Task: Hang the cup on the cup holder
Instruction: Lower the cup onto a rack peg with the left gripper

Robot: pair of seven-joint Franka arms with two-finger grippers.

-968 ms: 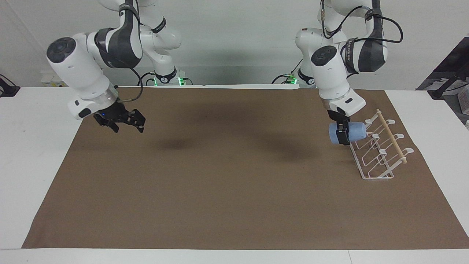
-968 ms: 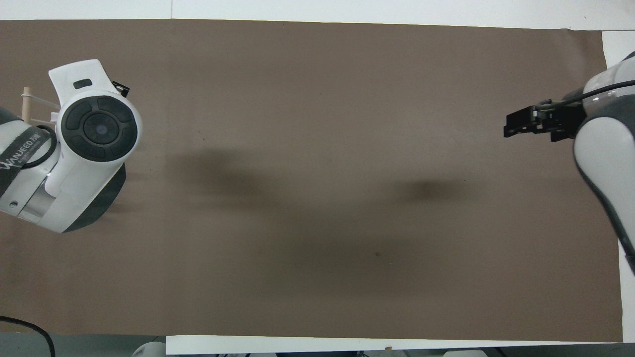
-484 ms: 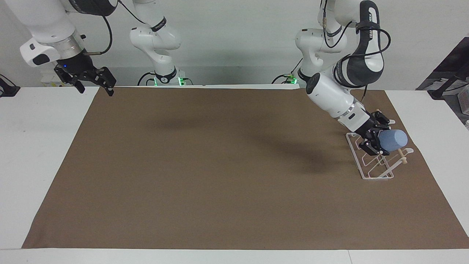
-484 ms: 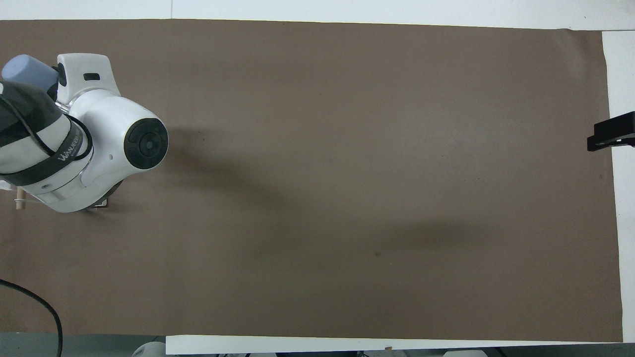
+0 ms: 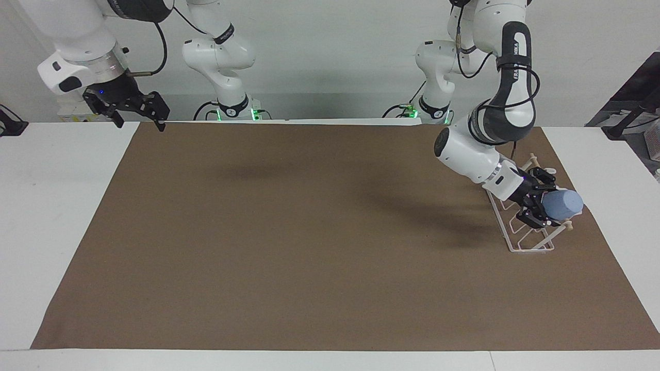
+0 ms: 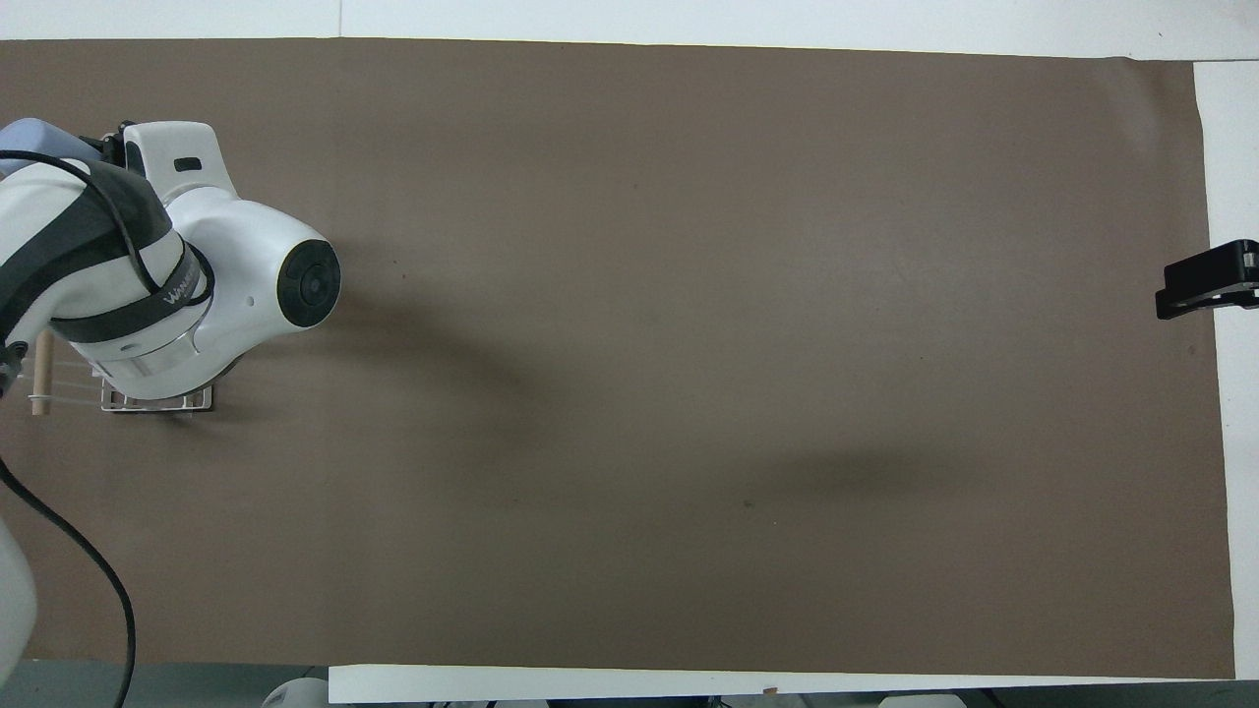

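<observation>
One brown mat [image 5: 289,237] covers my tabletop [image 5: 51,206], one rack [image 5: 526,234] stands at my left arm's end. My left tool [image 5: 541,206] grips the one cup [image 5: 563,204] over the rack, about as high as before. Right tool [image 5: 136,108] waits open, higher than before.

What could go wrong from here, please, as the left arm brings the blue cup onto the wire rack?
1. The left gripper holds the cup tilted against the cup holder; if its mouth misses a prong, it may slide off when let go.
2. The rack is light wire standing loose on the brown mat; a push from the arm could shift or tip it.
</observation>
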